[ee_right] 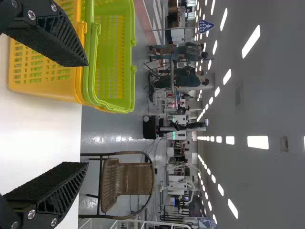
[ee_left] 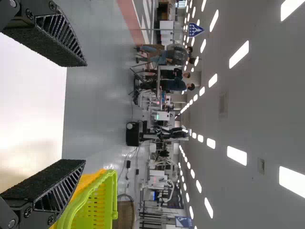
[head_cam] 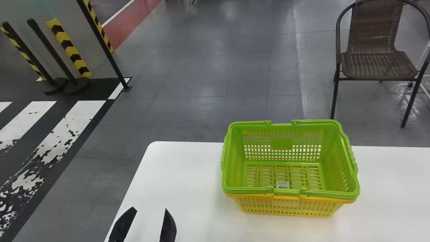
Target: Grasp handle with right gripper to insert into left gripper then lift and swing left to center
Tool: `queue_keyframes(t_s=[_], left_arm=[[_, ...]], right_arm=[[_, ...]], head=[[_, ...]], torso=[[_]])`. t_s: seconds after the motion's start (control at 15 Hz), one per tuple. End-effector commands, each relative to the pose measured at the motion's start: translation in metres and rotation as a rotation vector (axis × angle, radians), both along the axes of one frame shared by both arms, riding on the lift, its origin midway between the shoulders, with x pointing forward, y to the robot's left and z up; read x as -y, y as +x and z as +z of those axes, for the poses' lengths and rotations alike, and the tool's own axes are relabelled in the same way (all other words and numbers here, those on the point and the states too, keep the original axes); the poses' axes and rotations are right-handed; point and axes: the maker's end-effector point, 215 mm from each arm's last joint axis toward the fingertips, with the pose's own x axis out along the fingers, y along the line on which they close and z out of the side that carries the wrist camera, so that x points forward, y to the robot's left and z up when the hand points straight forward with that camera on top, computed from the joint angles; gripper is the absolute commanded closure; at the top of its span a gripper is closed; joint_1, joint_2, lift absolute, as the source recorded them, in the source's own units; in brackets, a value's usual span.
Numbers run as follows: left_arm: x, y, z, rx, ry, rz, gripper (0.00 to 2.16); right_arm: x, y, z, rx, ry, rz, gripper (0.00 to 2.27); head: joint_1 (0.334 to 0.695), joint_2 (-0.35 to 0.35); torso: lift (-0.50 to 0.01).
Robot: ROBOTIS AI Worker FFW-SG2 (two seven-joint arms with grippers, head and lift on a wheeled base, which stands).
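Note:
My left gripper [head_cam: 149, 223] stands open over the table's left part in the head view, left of the baskets. In the left wrist view the same left gripper [ee_left: 86, 112] has nothing between its wide-apart fingers. A green basket [head_cam: 290, 192] sits nested in a yellow basket [head_cam: 285, 205] on the white table, its handles folded down along the rim. In the right wrist view my right gripper [ee_right: 88, 114] is open and empty, with the green basket [ee_right: 125, 71] and yellow basket [ee_right: 43, 88] beyond one finger.
The white table [head_cam: 181, 178] ends at a far edge behind the baskets and a slanting left edge. A brown wicker chair [head_cam: 379, 65] stands on the floor past the table at the right. Striped posts [head_cam: 69, 47] stand far off at the left.

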Motion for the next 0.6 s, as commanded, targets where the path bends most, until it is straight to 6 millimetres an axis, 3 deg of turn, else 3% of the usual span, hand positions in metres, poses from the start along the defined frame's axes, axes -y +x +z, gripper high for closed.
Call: queue_keyframes(t_s=[0.0,0.2,0.53], left_arm=[[0.001,0.000,0.001,0.001,-0.001,-0.002,0.08],[0.006,0.010,0.005,0.003,-0.001,-0.023,0.08],[0.016,0.060,0.010,-0.091,-0.028,-0.115,0.09]], right_arm=[[0.000,0.000,-0.001,-0.001,0.000,-0.001,0.07],[0.000,0.000,-0.001,-0.001,0.000,-0.001,0.07],[0.001,-0.002,-0.001,-0.003,-0.003,0.002,0.07]], head=[[0.695,0.272],[0.695,0.271],[0.695,0.242]], torso=[[0.000],[0.000],[0.000]])
